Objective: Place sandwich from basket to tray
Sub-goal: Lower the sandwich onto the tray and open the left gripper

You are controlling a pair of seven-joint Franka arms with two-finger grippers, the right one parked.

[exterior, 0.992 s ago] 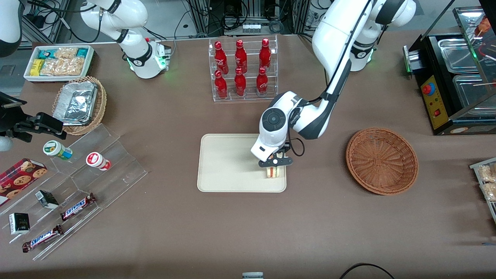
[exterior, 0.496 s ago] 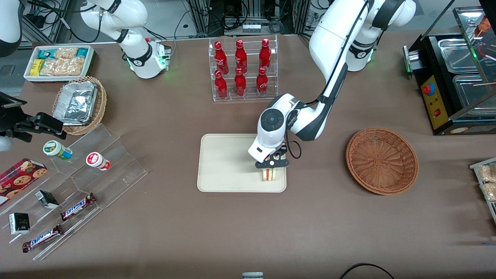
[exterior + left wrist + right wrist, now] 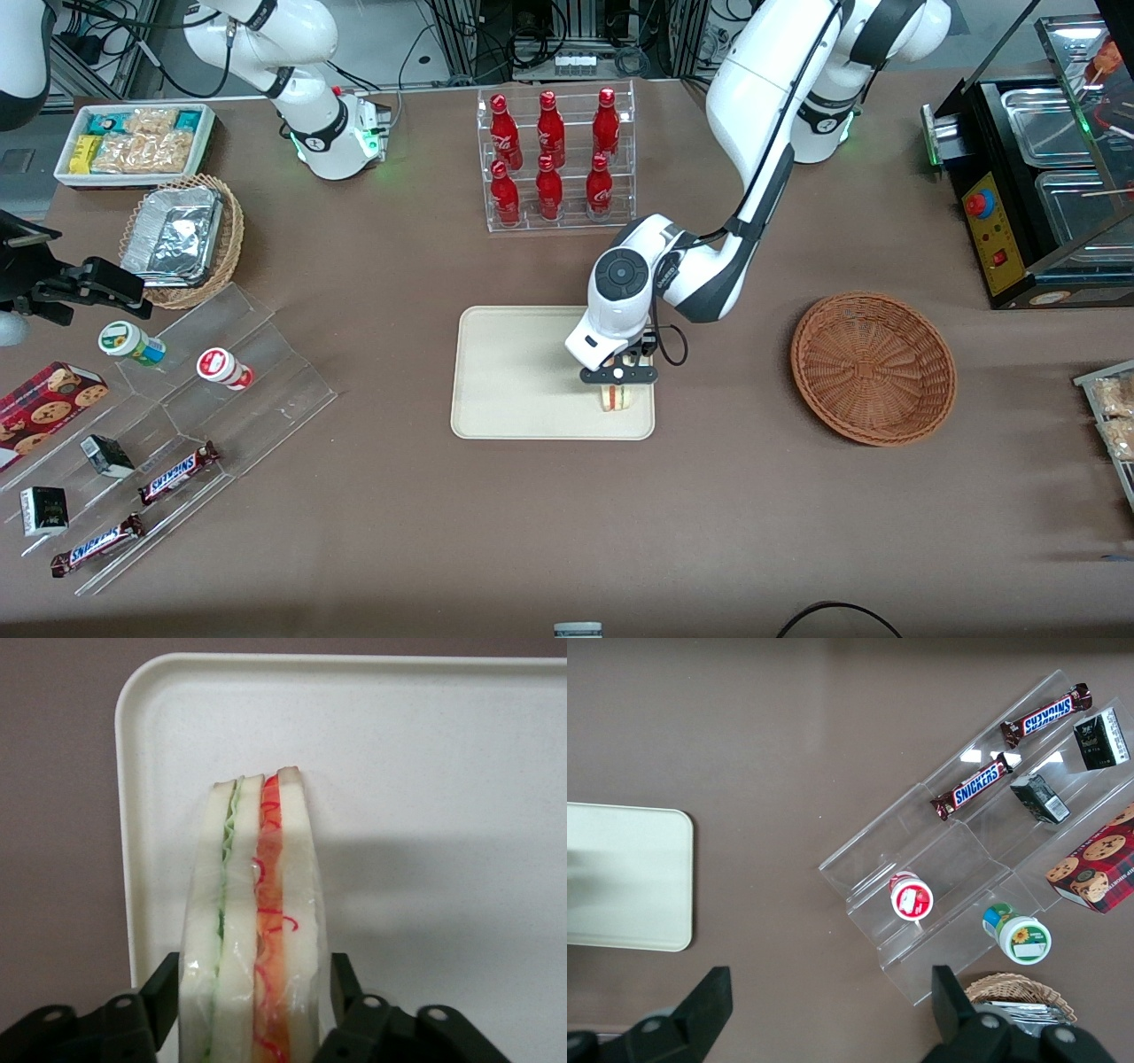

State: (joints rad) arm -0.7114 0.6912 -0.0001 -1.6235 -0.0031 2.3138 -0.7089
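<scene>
Front view: jaws [image 3: 618, 379] low over the cream tray [image 3: 509, 372], at the tray corner nearest the front camera on the working arm's side. Sandwich [image 3: 617, 397] directly below the jaws, standing on edge on the tray, striped filling showing. Brown wicker basket [image 3: 873, 368] well apart from the jaws, toward the working arm's end of the table [image 3: 567, 523], with nothing in it. Rack of red bottles [image 3: 555, 159] farther from the camera than the jaws.

Left wrist view: sandwich [image 3: 252, 921] upright between the two black fingers [image 3: 163, 988], one at each bread face, green layer on one side, red on the other. Slight gaps visible between fingers and bread, so not possible to tell whether clamped or just released. Tray [image 3: 425, 771] underneath, its rounded corner close by the sandwich's tip, brown table [image 3: 53, 815] alongside.
</scene>
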